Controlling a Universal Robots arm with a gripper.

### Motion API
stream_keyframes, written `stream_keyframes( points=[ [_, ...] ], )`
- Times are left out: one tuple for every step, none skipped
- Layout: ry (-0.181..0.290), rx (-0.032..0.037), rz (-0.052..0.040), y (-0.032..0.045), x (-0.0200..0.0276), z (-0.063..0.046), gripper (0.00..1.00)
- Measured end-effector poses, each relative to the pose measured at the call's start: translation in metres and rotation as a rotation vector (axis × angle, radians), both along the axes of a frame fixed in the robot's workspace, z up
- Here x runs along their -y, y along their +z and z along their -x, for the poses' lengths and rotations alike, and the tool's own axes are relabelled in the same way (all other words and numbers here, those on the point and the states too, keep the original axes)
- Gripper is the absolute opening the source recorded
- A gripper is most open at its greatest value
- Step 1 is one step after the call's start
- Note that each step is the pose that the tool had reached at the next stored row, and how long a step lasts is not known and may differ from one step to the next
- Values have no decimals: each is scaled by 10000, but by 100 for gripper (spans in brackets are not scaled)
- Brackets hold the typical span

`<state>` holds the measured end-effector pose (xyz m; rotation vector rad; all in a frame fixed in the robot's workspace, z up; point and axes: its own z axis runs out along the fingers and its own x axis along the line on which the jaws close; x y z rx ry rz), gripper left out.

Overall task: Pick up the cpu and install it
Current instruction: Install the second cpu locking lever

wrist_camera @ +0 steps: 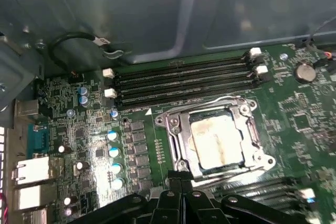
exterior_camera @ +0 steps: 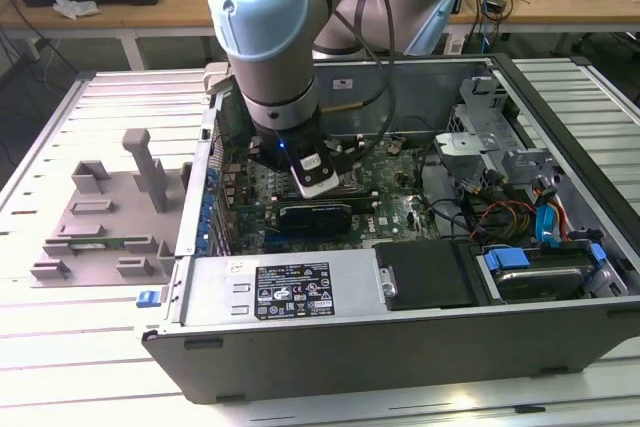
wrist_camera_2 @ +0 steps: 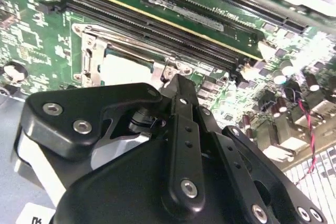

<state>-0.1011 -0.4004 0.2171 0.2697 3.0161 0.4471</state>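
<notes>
Cpu (wrist_camera: 214, 141) lies seated in motherboard socket (wrist_camera: 173, 129), frame closed | end effector (wrist_camera_2: 178, 85) hovers just above, fingertips pinched together, holding nothing | judgement: verify chip sits flat and square, keeping clear of memory slots (wrist_camera: 184, 80).

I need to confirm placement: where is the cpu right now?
The cpu sits inside the metal-framed socket on the green motherboard, beside the long memory slots, with the gripper just above it.
</notes>
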Motion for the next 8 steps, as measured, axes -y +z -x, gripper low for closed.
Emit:
stream_keyframes(
  points=[
    [-35,-1,150,19,0,-1,11],
    [-75,-1,241,24,-3,-1,11],
    [-143,-1,361,24,-7,-8,11],
    [-223,0,611,24,-12,-50,11],
    [-242,0,732,25,-33,-67,11],
    [-241,0,805,25,-59,-73,11],
    [-241,1,856,24,-84,-77,11],
    [-241,2,934,24,-133,-85,11]
  ],
)
